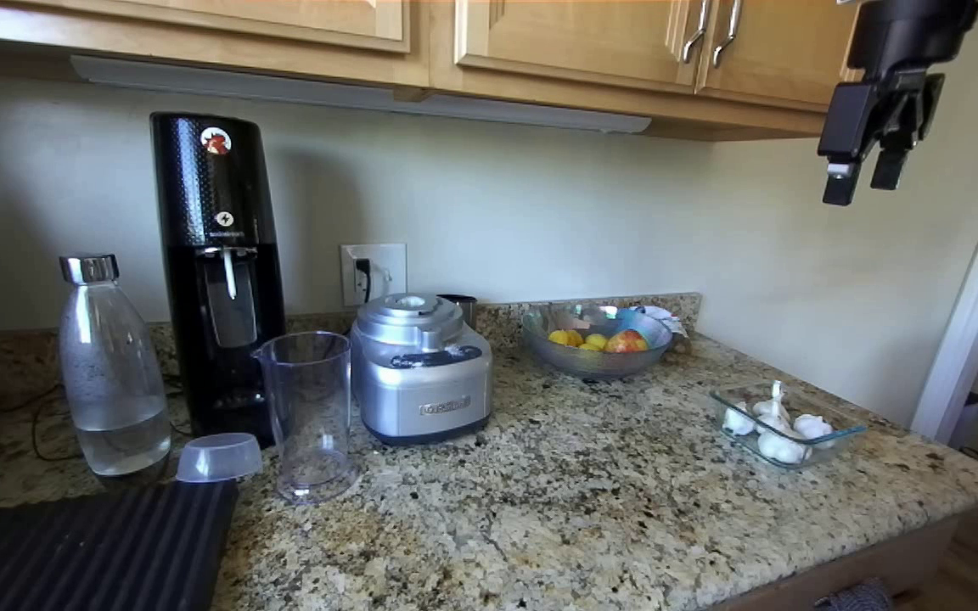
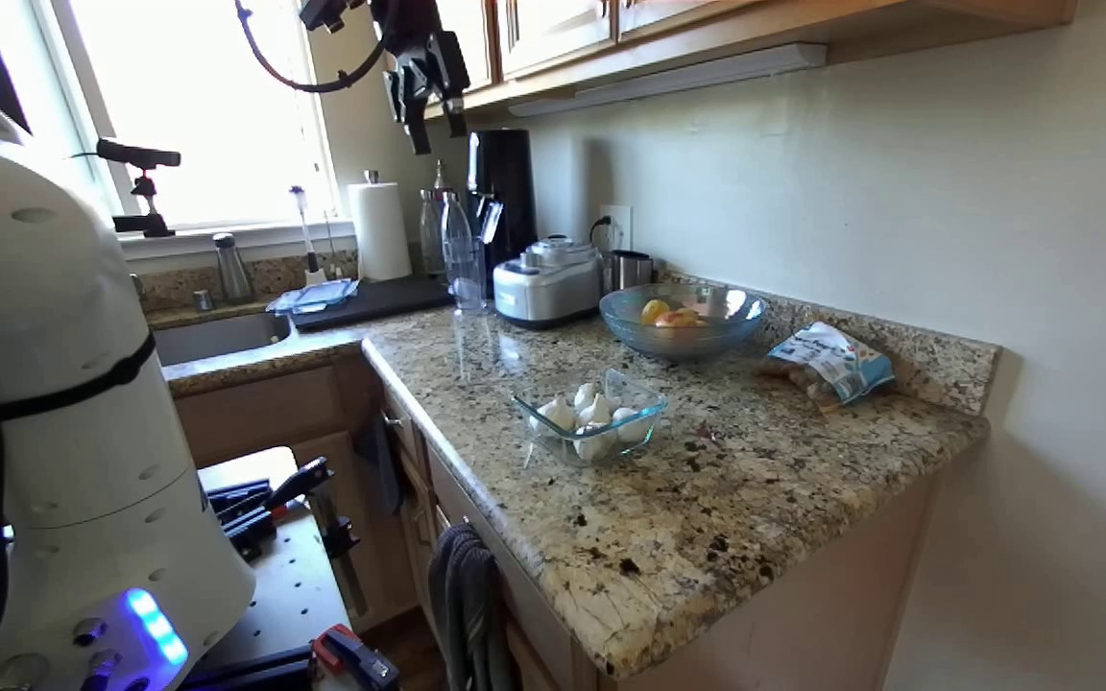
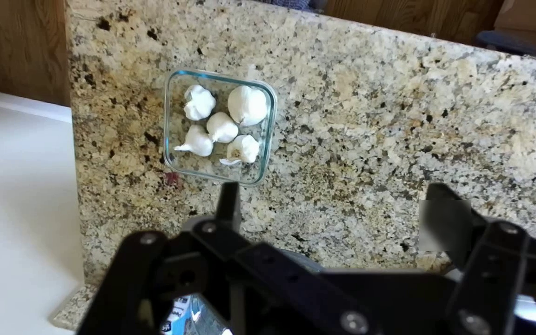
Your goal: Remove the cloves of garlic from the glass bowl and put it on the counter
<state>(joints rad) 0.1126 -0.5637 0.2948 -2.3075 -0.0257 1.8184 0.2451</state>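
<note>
The cloves of garlic are several whitish whole bulbs (image 3: 222, 127) inside the small, square-sided clear glass bowl (image 3: 272, 116). The garlic (image 1: 782, 445) (image 2: 594, 413) and bowl (image 1: 839, 434) (image 2: 651, 410) show in both exterior views. The bowl stands on the speckled granite counter (image 3: 365, 116), near its end; the counter also shows in both exterior views (image 1: 540, 509) (image 2: 707, 518). My gripper (image 3: 333, 187) is open and empty, with its fingers wide apart. In both exterior views the gripper (image 1: 862, 182) (image 2: 439, 136) hangs high above the counter, apart from the bowl and garlic.
A larger glass bowl with fruit (image 1: 595, 365) stands near the wall. A silver food processor base (image 1: 425, 407), a clear plastic cup (image 1: 306, 424) and a black soda machine (image 1: 217, 195) stand beyond. A blue-white bag (image 2: 831, 360) lies by the backsplash. Cabinets (image 1: 582, 42) hang overhead.
</note>
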